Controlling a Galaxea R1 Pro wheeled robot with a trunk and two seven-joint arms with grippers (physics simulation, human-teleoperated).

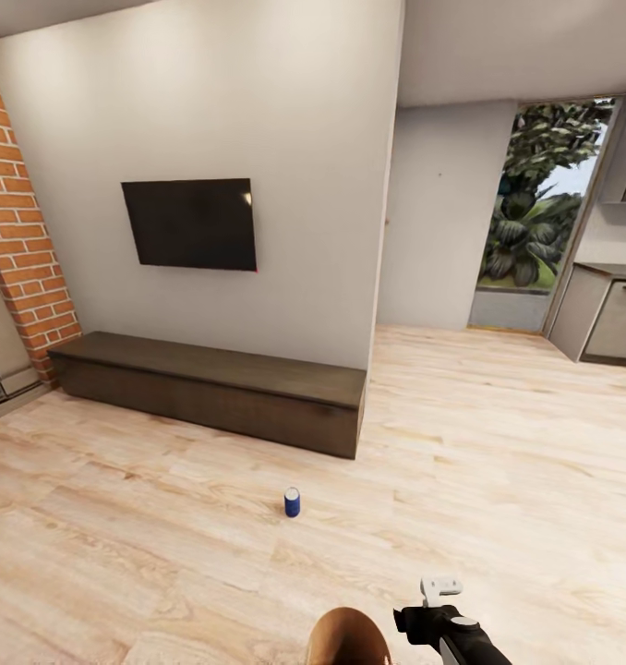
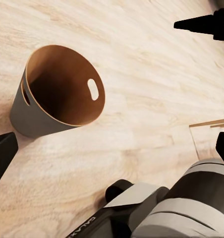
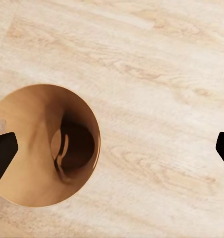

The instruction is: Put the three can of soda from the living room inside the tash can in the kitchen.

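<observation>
The right gripper's fingers (image 3: 4,154) stand wide apart with nothing between them but floor and the bin's open mouth, the dark tips sitting at 9 and 3 o'clock of the right wrist view. Just under them the tash can (image 3: 45,144) stands upright on the wood floor (image 3: 156,99), its mouth open toward the camera; only its inner wall and shadowed bottom show inside. The left gripper's fingers (image 2: 3,153) are likewise spread and empty, looking down at the same bin (image 2: 57,89) from one side, where an oval handle slot shows in its wall.

In the head view the right gripper (image 1: 439,586) hangs at 5 o'clock, the bin's brown rim (image 1: 348,637) at 6 o'clock beside it. Farther out, just below centre, the dark blue soda can (image 1: 292,501) stands upright on the floor in front of the low cabinet (image 1: 211,388), under the black television (image 1: 190,223).

That can is probably light, stiff and smooth-sided, so it would tip easily if nudged. A mid-height pinch across its body, fingers level, seems safest.
</observation>
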